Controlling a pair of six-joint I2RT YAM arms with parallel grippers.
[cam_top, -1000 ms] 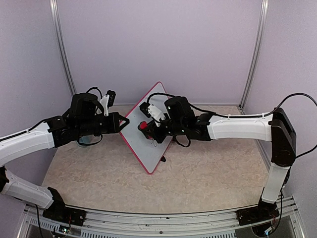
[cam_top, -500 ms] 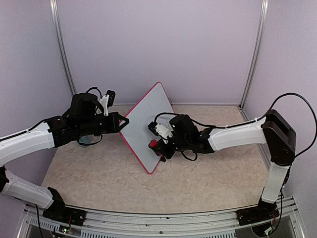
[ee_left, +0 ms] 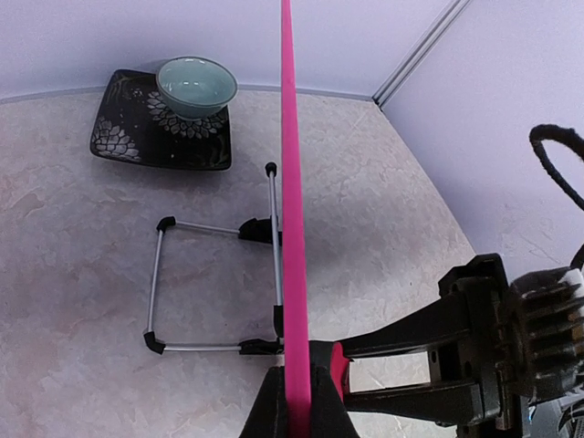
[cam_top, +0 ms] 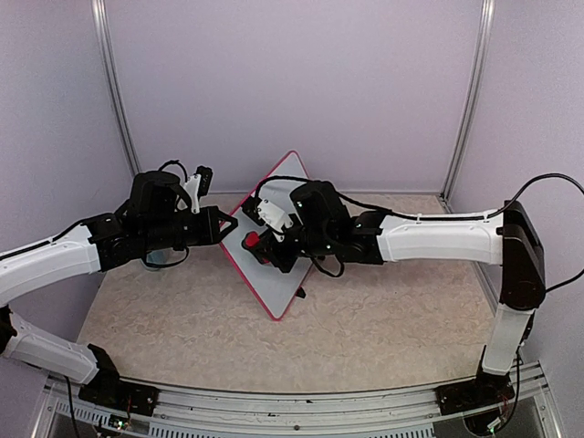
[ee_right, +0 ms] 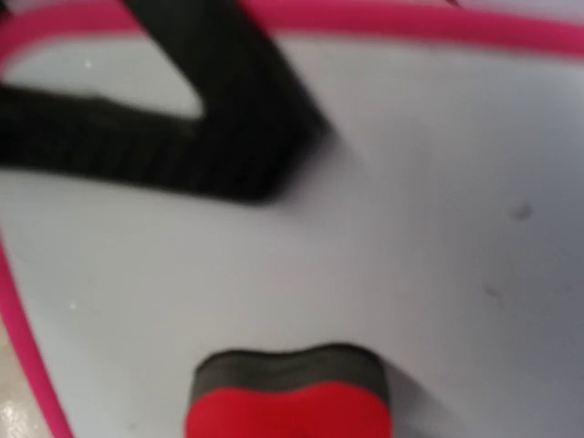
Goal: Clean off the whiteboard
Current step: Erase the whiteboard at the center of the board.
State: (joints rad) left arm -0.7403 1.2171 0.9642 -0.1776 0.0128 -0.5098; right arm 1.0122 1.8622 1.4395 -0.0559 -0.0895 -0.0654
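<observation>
My left gripper (cam_top: 226, 222) clamps pink-framed white rectangular whiteboard (cam_top: 274, 283) by its edge. The right gripper (cam_top: 256, 243) holds red foam eraser block (cam_top: 249, 240) against whiteboard's left corner. Risk: grippers collide, whiteboard slips.

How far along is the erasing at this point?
Mostly done: the whiteboard shows no handwriting, only a few faint specks. In hand: the left end effector grips its pink frame while the right end effector presses the red eraser on its surface. Left: those specks, then setting things down.
</observation>
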